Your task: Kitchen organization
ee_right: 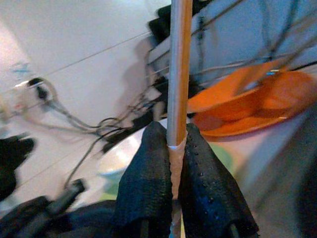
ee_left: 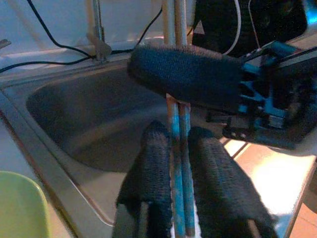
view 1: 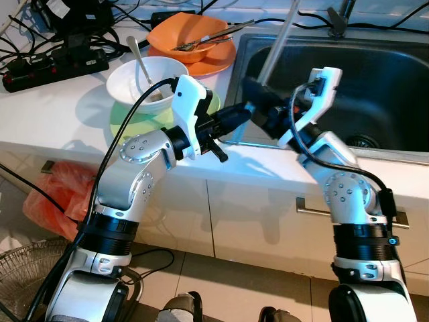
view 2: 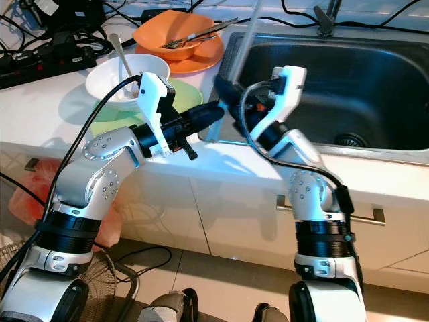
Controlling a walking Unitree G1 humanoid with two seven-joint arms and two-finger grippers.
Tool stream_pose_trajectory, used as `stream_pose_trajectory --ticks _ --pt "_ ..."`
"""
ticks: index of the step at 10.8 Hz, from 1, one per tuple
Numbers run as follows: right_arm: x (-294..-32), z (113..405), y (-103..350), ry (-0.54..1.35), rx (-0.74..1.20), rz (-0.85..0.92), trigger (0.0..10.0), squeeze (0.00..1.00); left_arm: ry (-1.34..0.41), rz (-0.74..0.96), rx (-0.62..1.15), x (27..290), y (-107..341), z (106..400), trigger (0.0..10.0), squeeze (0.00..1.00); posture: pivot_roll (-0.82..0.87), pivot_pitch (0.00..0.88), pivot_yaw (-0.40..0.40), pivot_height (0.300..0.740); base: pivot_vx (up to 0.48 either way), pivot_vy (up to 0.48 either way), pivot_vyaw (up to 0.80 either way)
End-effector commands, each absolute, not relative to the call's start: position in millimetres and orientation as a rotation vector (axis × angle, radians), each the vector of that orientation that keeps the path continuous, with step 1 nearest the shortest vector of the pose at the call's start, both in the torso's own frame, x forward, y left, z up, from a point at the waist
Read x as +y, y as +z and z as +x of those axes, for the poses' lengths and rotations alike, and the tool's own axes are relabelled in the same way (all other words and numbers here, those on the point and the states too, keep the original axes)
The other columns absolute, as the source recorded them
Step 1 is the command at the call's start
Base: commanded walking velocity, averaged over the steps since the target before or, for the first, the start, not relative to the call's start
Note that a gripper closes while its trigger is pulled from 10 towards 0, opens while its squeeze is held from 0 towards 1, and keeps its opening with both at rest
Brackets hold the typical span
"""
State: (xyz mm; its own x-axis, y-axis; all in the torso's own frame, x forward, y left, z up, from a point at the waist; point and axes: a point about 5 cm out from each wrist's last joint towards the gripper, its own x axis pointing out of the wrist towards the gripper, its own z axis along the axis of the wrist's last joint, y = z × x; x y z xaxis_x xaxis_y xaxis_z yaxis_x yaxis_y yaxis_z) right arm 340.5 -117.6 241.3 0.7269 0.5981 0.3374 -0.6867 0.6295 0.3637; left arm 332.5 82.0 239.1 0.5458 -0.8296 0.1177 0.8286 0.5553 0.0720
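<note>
Over the front edge of the white desk (view 1: 60, 114), beside the sink (view 1: 375, 74), both arms reach forward and meet. Left claw (ee_left: 179, 163) points toward the sink with its fingers pinched on a pair of chopsticks (ee_left: 177, 124); right claw (ee_right: 171, 158) comes in from the other side, its fingers also clamped on the same pair, which rises slanted above the sink's left rim (view 1: 278, 40). Each forearm is bent at the elbow, with the white wrist housings raised above the desk edge. Behind the left arm sits a white bowl (view 1: 151, 70) with a spoon (view 1: 137, 54) standing in it, resting on a green plate (view 1: 131, 117). Farther back an orange bowl (view 1: 194, 33) holds utensils and rests on an orange plate (view 1: 218, 64). A black power strip (view 1: 53, 67) with cables lies at the desk's far left.
</note>
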Motion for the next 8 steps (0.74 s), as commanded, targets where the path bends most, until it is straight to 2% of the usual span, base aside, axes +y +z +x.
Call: stream_pose_trajectory --ticks 1,4,8 --pt "-119.4 341.7 243.0 0.724 -0.201 0.493 0.0 0.00 -0.982 0.006 -0.152 84.0 241.4 333.2 10.0 1.00 0.13 0.147 0.074 0.740 0.000 0.000 0.00" --pt "-124.4 346.5 243.3 0.661 -0.217 0.498 0.0 0.00 -0.959 0.008 -0.156 85.6 241.3 334.9 10.0 1.00 0.13 0.142 0.071 0.740 0.000 0.000 0.00" --pt "-153.5 364.7 246.5 0.383 -0.285 0.473 0.0 0.00 -0.968 0.011 -0.147 85.0 237.3 330.3 10.0 1.00 0.13 0.132 0.072 0.740 0.000 0.000 0.00"
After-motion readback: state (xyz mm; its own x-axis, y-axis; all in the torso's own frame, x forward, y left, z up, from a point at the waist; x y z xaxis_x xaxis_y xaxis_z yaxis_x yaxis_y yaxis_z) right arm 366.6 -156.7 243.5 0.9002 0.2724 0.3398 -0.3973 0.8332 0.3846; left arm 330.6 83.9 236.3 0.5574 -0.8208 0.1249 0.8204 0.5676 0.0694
